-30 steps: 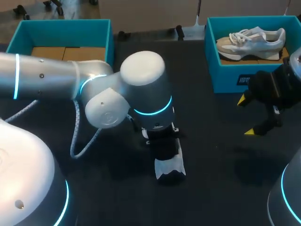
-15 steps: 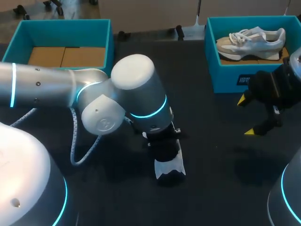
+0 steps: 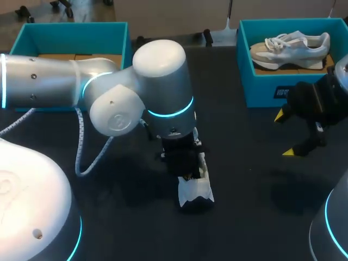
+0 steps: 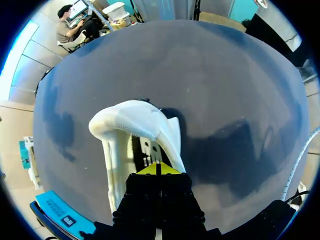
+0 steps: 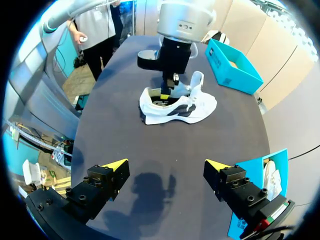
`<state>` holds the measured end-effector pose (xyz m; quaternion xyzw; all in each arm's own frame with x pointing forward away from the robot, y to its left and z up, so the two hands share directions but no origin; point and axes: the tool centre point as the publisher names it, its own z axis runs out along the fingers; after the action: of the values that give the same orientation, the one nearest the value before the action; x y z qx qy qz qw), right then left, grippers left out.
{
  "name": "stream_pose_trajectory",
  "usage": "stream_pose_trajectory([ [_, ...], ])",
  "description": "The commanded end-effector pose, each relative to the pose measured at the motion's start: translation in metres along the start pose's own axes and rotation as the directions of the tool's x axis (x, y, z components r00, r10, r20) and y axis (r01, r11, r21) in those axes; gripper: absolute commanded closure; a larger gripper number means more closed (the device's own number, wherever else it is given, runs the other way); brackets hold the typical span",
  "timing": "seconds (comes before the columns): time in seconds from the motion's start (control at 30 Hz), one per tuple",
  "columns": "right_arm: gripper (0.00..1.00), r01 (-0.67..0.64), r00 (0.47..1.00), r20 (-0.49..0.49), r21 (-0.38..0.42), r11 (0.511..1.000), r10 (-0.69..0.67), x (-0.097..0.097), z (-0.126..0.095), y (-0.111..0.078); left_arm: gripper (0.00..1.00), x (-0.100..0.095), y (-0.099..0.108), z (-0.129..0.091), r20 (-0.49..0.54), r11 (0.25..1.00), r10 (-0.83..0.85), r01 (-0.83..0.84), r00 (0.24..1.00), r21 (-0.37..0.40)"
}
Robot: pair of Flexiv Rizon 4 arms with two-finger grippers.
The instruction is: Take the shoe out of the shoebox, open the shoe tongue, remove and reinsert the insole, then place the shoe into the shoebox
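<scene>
A white shoe (image 3: 194,190) lies on the dark table (image 3: 244,179) near its middle. My left gripper (image 3: 187,173) comes down from above into the shoe's opening. In the left wrist view that gripper (image 4: 157,169) is shut, its yellow tips together inside the shoe (image 4: 132,117), over the printed insole; whether they pinch it does not show. The right wrist view has the shoe (image 5: 195,107) upright on its sole with the left gripper (image 5: 166,92) in it. My right gripper (image 3: 287,134) hangs open and empty in front of the teal shoebox (image 3: 266,87), far from the shoe.
A second pale shoe (image 3: 291,46) lies in the shoebox at the back right. Another teal box (image 3: 73,30) with a cardboard floor stands at the back left. My bulky left arm (image 3: 157,92) covers the table's middle.
The left arm's wrist has turned and swung back a little, with its gripper staying in the shoe. The shoe and the right arm have kept their places.
</scene>
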<state>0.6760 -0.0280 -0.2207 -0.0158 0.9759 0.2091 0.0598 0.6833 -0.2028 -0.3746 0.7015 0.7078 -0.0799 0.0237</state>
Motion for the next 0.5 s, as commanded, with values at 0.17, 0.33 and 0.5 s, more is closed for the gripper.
stream_pose_trajectory([
  [0.17,0.00,0.000,1.000,0.002,0.003,1.000,0.000,0.000,0.002,0.000,1.00,0.003,-0.004,0.013,-0.064,0.999,0.025,-0.022,0.998,0.043],
  [0.33,0.00,0.000,1.000,0.002,0.003,1.000,0.000,0.000,0.002,0.000,1.00,0.006,-0.008,0.029,-0.088,0.999,0.027,-0.023,0.996,0.046],
  [0.5,0.00,0.000,1.000,0.002,0.003,1.000,0.000,0.000,0.002,0.000,1.00,0.008,-0.011,0.044,-0.086,0.999,0.032,-0.030,0.996,0.030],
])
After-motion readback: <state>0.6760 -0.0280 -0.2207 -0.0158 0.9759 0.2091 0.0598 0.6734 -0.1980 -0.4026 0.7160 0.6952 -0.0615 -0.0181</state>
